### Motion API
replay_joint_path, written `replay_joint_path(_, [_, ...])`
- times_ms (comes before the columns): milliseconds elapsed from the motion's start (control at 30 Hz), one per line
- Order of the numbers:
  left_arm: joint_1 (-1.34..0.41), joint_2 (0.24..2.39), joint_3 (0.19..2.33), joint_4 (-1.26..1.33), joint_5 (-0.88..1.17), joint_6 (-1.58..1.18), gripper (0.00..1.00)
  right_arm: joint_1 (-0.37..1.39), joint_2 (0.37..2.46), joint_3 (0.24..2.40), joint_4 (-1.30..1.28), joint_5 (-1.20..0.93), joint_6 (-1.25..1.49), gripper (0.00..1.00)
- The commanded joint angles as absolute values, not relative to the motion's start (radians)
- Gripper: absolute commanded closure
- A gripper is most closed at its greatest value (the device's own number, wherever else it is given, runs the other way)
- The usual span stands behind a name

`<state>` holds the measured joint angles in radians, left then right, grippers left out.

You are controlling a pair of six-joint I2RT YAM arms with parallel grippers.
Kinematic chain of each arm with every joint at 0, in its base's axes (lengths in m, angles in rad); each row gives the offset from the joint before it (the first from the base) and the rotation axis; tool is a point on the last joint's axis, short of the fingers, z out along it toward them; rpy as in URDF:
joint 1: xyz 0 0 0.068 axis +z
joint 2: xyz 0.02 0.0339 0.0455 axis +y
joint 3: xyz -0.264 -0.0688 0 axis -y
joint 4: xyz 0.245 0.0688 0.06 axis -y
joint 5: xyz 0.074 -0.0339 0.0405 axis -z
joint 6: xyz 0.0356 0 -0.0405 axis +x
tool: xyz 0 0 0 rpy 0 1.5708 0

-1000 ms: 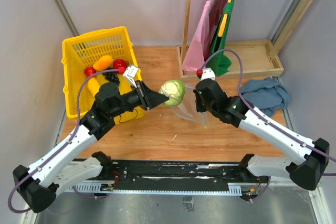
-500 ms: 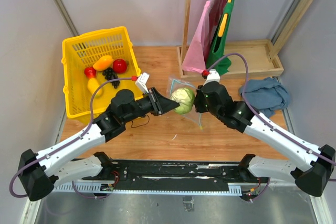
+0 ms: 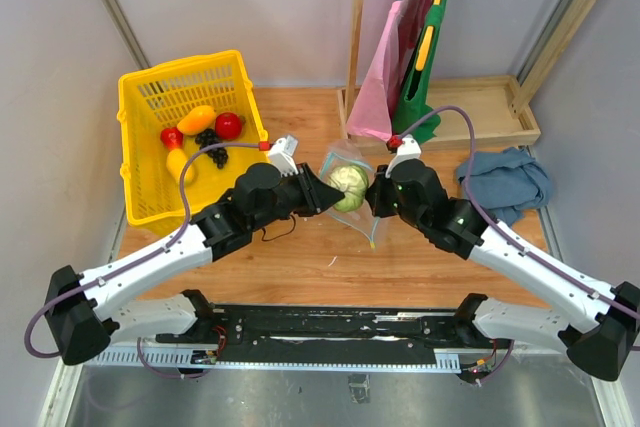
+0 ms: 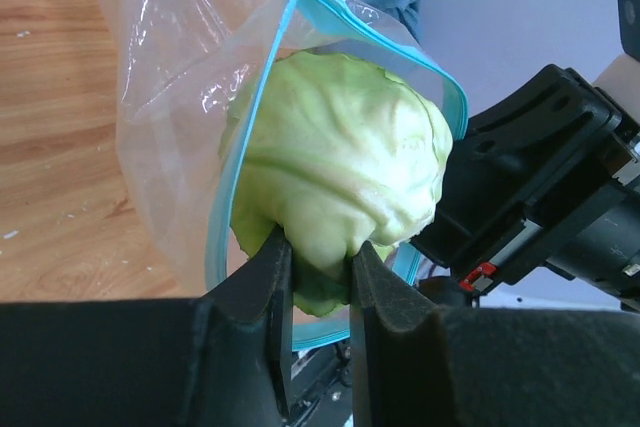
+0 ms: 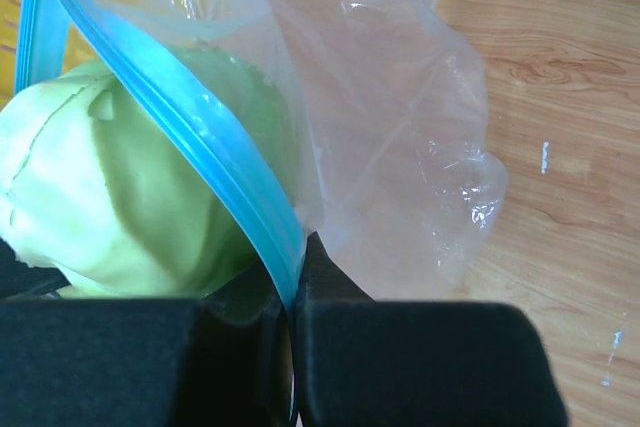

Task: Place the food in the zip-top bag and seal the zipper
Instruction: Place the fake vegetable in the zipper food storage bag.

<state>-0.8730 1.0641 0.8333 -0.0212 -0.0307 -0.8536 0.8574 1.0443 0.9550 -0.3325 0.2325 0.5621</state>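
At frame centre, the left gripper (image 4: 320,259) pinches the pale green round food (image 4: 340,152) partly inside the zip-top bag (image 5: 400,117), whose zipper (image 5: 190,107) the right gripper (image 5: 290,297) clamps.

Bright even light, soft shadows; glare on zip-top bag (image 4: 180,67); 2 wrist cams' fg dark, blurry.

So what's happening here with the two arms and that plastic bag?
The left gripper is clamped on a pale green toy cabbage and has it partway through the mouth of a clear bag. The right gripper pinches the bag's blue zipper strip, holding the mouth open above the table. The other toy food sits in the yellow basket, not yet bagged, and the zipper is unsealed.
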Motion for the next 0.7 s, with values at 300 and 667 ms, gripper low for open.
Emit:
replay_joint_path(300, [-0.931, 1.093, 0.956, -0.13, -0.156, -0.733, 0.45, 0.843, 0.985, 0.92, -0.303, 0.276, 0.575, 1.0])
replay_joint_path(667, [-0.931, 1.164, 1.038, -0.294, -0.209, -0.658, 0.4, 0.838, 0.973, 0.926, -0.296, 0.267, 0.571, 0.99])
